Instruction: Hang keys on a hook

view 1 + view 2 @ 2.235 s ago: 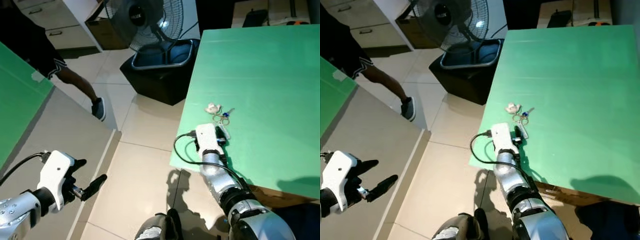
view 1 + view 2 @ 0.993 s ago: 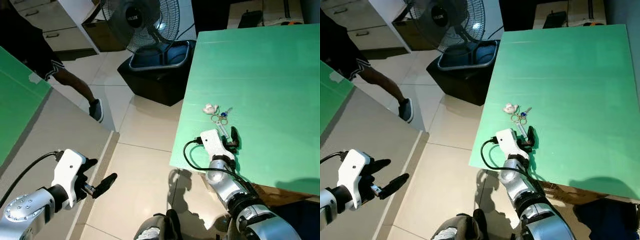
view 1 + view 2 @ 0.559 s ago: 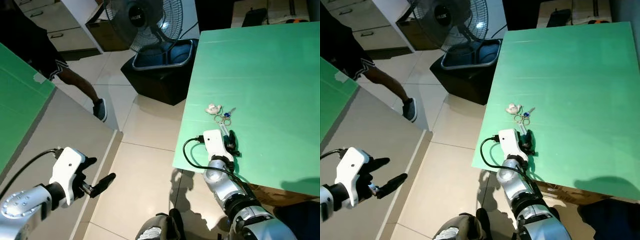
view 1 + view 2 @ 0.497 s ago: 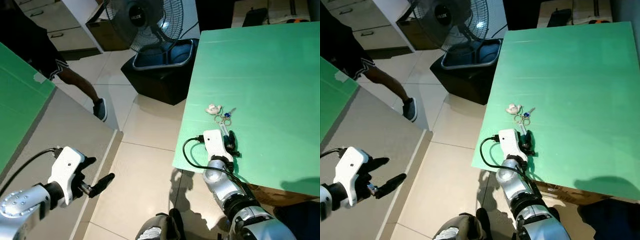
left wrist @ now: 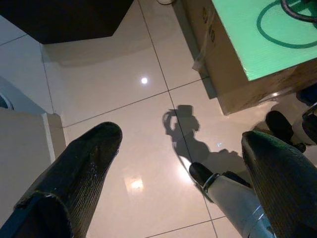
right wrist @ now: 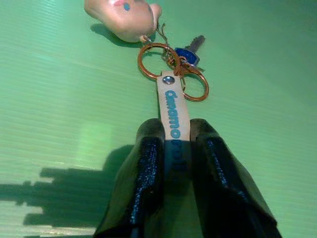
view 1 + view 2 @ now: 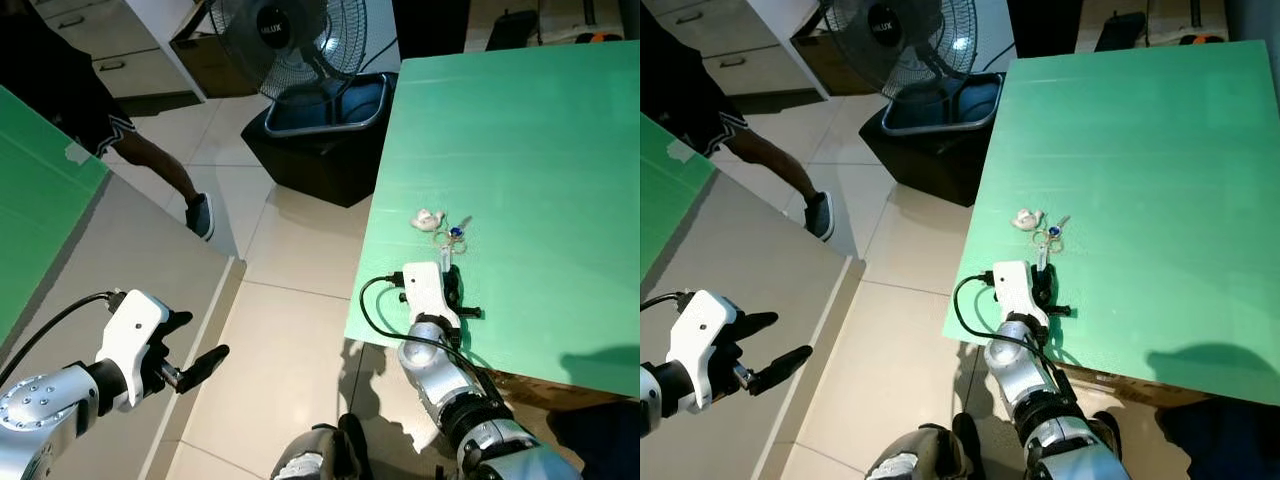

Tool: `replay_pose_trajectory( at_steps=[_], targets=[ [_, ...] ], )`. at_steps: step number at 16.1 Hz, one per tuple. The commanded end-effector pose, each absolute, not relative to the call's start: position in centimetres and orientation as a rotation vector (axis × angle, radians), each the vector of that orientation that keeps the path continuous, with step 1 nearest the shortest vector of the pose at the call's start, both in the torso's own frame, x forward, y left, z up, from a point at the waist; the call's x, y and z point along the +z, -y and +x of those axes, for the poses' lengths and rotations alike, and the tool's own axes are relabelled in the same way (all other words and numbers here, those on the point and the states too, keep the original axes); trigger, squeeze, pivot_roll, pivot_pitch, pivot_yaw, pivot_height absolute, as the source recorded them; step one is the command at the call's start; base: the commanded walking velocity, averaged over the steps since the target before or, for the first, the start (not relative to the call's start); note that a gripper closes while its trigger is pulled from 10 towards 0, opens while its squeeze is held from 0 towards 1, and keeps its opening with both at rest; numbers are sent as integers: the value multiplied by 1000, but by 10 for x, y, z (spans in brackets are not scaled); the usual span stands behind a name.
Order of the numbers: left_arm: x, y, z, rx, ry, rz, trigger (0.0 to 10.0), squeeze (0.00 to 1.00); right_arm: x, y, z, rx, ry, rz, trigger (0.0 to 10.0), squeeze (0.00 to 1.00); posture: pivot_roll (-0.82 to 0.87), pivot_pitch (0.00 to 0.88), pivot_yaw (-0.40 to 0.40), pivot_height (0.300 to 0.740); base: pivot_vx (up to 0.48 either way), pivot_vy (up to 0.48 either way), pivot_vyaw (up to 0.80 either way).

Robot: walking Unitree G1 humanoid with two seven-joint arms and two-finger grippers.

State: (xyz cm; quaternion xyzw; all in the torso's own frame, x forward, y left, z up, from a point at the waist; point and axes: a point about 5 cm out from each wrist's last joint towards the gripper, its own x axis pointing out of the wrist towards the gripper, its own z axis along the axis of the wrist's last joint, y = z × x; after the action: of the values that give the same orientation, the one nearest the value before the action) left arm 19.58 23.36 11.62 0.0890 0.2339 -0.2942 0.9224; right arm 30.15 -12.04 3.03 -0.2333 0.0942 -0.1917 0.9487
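My right fingers (image 6: 174, 163) pinch the strap of the keys (image 6: 174, 74) — lying on the green surface (image 7: 540, 150) near its edge | my left fingers (image 5: 84, 168) spread apart over floor tiles (image 5: 119, 114).

Keys (image 6: 183, 67) strap end hidden between right gripper (image 6: 171, 136) fingers, its print partly covered. Pale charm (image 6: 121, 17) cut by frame top. Person (image 7: 60, 90) cropped at edge, shorts, leg and shoe visible.

Readable text: one strap, one fan badge
The tan key strap (image 6: 174, 110) carries blue lettering reading roughly "cinnamoroll"; the fan's hub badge (image 7: 272, 16) has white lettering too small to read.
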Motion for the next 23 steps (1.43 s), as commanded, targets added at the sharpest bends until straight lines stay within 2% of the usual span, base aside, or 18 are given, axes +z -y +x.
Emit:
replay_pose_trajectory(
  at_steps=[1,4,9,11,14,17,20,22,23],
  targets=[
    [108,-238,195,-573,-515,187,10000,0,30,108,298,-362,-186,-456,0,0,19,300,400,740,0,0,0],
    [104,-228,203,-568,-484,165,10000,0,46,105,303,-351,-99,-455,0,0,-3,267,391,740,0,0,0],
    [92,-208,225,-531,-403,117,10000,0,82,108,315,-310,54,-452,0,0,-39,178,318,740,0,0,0],
    [89,-191,246,-502,-338,74,10000,0,101,113,321,-287,107,-434,0,0,-74,88,254,740,0,0,0],
    [84,-173,266,-471,-278,48,10000,0,118,120,327,-245,155,-420,0,0,-87,0,183,740,0,0,0],
    [84,-168,288,-394,-215,69,10000,0,141,130,330,-226,186,-329,0,0,-79,0,129,740,0,0,0],
    [90,-173,305,-311,-171,46,10000,0,159,141,323,-243,228,-187,0,0,-78,0,112,740,0,0,0],
    [93,-177,315,-268,-156,11,10000,0,151,152,311,-262,198,-159,0,0,-92,0,116,740,0,0,0],
    [93,-182,325,-203,-153,-68,10000,0,134,160,302,-243,127,-171,0,0,-105,0,92,740,0,0,0]
  ],
)
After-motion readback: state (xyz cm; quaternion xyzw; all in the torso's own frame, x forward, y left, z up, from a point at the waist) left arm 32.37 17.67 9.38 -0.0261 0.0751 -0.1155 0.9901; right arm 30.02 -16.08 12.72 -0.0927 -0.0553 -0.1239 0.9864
